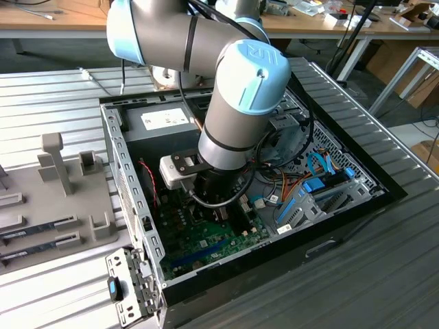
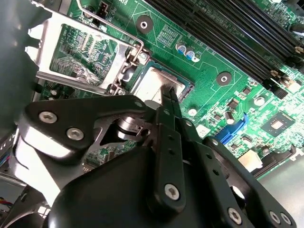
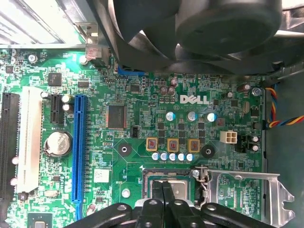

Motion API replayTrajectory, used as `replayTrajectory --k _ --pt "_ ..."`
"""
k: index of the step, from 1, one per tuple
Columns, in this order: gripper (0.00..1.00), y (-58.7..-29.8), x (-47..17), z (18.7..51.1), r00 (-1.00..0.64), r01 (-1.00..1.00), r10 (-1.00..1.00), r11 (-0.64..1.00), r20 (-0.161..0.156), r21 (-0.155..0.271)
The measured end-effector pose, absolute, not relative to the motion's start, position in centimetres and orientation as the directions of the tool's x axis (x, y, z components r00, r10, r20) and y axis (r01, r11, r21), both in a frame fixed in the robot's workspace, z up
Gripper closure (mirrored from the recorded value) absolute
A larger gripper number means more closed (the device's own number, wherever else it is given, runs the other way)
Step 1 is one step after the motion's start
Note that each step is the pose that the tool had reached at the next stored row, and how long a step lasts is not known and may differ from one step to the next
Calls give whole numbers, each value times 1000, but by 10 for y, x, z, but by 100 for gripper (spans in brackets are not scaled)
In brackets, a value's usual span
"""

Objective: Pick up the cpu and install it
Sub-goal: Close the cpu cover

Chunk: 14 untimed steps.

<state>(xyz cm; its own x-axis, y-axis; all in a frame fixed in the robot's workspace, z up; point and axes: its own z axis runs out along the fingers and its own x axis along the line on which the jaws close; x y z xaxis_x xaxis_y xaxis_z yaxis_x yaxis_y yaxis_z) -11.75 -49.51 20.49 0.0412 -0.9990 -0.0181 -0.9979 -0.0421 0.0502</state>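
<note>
Hand (image 2: 167,95) is down over the motherboard (image 3: 142,114), fingers pinched together, tips on the one cpu (image 2: 153,84) sitting in its socket. Its own linkage hides half the chip. Retention frame (image 2: 76,52) is flipped open beside it.

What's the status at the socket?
Gripper down inside the open computer case, fingertips together at the small silvery square cpu. Cpu lies in the motherboard socket; metal retention frame swung open alongside. Nothing blocking.

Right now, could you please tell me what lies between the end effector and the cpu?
Nothing shows between them: in the second wrist view the end effector reaches the silvery cpu lying in its socket.
</note>
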Motion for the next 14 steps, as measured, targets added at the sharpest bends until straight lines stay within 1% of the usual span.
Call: replayTrajectory --k 2,3,4,8,10,14 --pt "86 -495 -118 205 41 -998 -999 -42 -18 50" --pt "75 -495 -118 205 41 -998 -999 -42 -18 50" --pt "69 -495 -118 205 41 -998 -999 -42 -18 50" --pt "68 -495 -118 205 41 -998 -999 -42 -18 50" --pt "56 -495 -118 205 41 -998 -999 -42 -19 50" --pt "56 -495 -118 206 41 -998 -999 -42 -18 50"
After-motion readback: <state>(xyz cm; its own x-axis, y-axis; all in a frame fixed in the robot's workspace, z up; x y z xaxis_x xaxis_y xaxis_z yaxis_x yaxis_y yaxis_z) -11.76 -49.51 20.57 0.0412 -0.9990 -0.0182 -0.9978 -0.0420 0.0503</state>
